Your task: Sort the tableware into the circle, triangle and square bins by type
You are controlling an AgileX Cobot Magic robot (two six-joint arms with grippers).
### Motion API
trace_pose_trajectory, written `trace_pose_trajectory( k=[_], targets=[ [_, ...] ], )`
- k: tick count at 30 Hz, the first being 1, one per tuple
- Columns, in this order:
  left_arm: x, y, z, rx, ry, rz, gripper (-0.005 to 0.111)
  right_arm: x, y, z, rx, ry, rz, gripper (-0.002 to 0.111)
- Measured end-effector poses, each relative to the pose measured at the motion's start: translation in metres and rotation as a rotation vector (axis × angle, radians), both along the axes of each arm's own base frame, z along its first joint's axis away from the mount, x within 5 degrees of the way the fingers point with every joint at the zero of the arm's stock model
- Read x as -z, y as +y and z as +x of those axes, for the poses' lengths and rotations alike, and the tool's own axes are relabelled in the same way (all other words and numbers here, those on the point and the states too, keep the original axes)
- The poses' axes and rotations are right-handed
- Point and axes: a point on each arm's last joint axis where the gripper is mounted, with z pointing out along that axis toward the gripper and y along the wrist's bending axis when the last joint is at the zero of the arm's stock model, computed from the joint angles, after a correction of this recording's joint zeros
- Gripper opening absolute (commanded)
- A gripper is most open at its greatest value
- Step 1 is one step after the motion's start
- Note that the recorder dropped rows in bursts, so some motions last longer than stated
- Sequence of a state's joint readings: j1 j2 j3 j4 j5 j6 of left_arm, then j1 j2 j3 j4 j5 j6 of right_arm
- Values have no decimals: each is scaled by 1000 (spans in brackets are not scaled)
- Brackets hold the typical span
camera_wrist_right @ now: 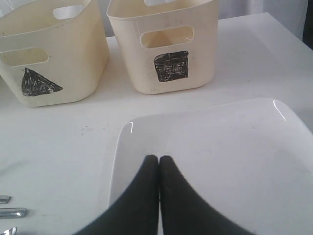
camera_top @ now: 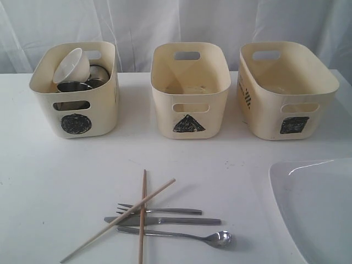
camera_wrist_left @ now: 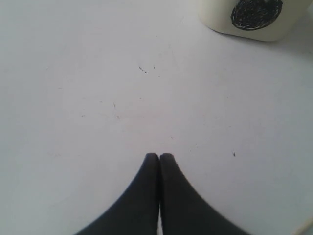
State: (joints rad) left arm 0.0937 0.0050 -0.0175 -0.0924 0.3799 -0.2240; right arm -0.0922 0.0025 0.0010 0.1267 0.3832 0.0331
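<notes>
Left wrist view: left gripper (camera_wrist_left: 159,157), black fingers pressed tip to tip, nothing between them, angled down over the bare white table (camera_wrist_left: 98,98). Faint dark specks on the surface. A corner of the circle bin (camera_wrist_left: 254,19) lies just beyond, with a scribbled black disc on its front.

Right wrist view: right gripper (camera_wrist_right: 159,159) likewise closed and empty, hanging over the near rim of the white plate (camera_wrist_right: 220,147). The tips do not touch it. Past the plate are the triangle bin (camera_wrist_right: 49,63) and square bin (camera_wrist_right: 166,49), side by side, not touching.

Exterior view, clock read from the cutlery at the front:
- White table, with a white draped curtain (camera_top: 165,22) behind.
- Three cream tubs in a row: circle at 11, triangle at 12, square at 1.
- Each hand-scribbled black shape sits under a handle slot.
- Dotted black sticker (camera_top: 247,99) on the square bin's side, not readable.
- Circle bin holds a small white bowl (camera_top: 72,65), tilted, resting on steel cups (camera_top: 74,87).
- Fork (camera_top: 165,210), knife (camera_top: 176,221) and spoon (camera_top: 181,235) lie parallel.
- Two chopsticks (camera_top: 144,187) are crossed over the fork and knife; the upright one also crosses the spoon handle.
- Plate at 3, cut off by the frame edge.
</notes>
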Motion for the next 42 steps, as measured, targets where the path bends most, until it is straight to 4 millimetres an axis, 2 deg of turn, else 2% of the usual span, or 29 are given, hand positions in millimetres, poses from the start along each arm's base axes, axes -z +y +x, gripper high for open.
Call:
trace_pose_trajectory(
  k=[4, 6, 9, 15, 25, 28, 30, 32, 36, 38, 40, 42],
  targets=[
    [0, 0, 0, 0, 1, 0, 0, 0, 0, 0, -2, -1, -17, 0],
    [0, 0, 0, 0, 1, 0, 0, -2, -2, 1, -7, -18, -109, 0],
    [0, 0, 0, 0, 1, 0, 0, -11, -3, 2, -1, -111, -163, 0],
    [0, 0, 0, 0, 1, 0, 0, -39, -6, 3, 81, -447, 203, 0],
    [0, 0, 0, 0, 1, 0, 0, -65, -15, -7, 125, -794, 553, 0],
    [0, 0, 0, 0, 1, 0, 0, -84, -20, -17, 130, -989, 594, 0],
    [0, 0, 0, 0, 1, 0, 0, -109, -26, -24, 160, -1118, 623, 0],
    [0, 0, 0, 0, 1, 0, 0, -138, -31, -23, 195, -1192, 628, 0],
    [0, 0, 0, 0, 1, 0, 0, -198, -34, 3, 252, -1259, 396, 0],
    [0, 0, 0, 0, 1, 0, 0, -227, -32, 31, 248, -1244, 232, 0],
    [0, 0, 0, 0, 1, 0, 0, -246, -27, 69, 191, -1101, 134, 0],
    [0, 0, 0, 0, 1, 0, 0, -246, -22, 117, 112, -784, 51, 0]
  ],
)
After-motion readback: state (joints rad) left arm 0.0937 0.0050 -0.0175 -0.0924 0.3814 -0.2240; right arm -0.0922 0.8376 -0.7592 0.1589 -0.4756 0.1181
